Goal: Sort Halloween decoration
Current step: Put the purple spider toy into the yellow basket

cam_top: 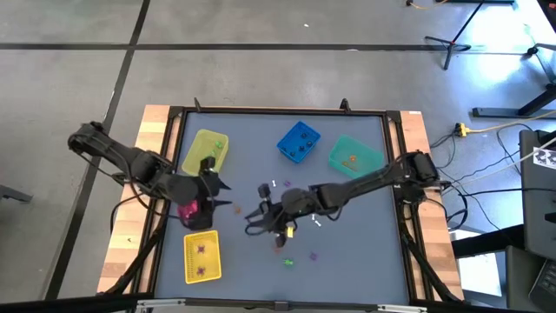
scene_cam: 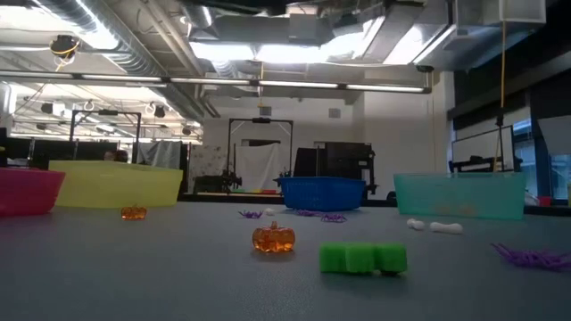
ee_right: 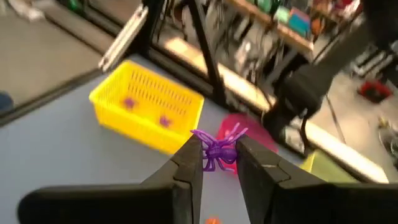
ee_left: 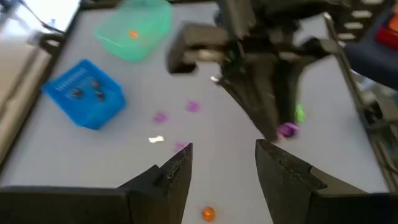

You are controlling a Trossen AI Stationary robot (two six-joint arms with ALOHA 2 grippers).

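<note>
Grey tabletop lies beneath me, loose trinkets [cam_top: 289, 259] scattered near its middle. My right gripper [ee_right: 217, 155] is pinched on a purple spider [ee_right: 216, 149], carried above the mat toward the yellow basket [ee_right: 146, 106], where 2 purple pieces already lie. My left gripper [ee_left: 222, 163] hovers near the pink bin [cam_top: 191, 211], fingers apart and holding nothing, probably waiting.

No readable text, label, brand, number or sign in any view.
</note>
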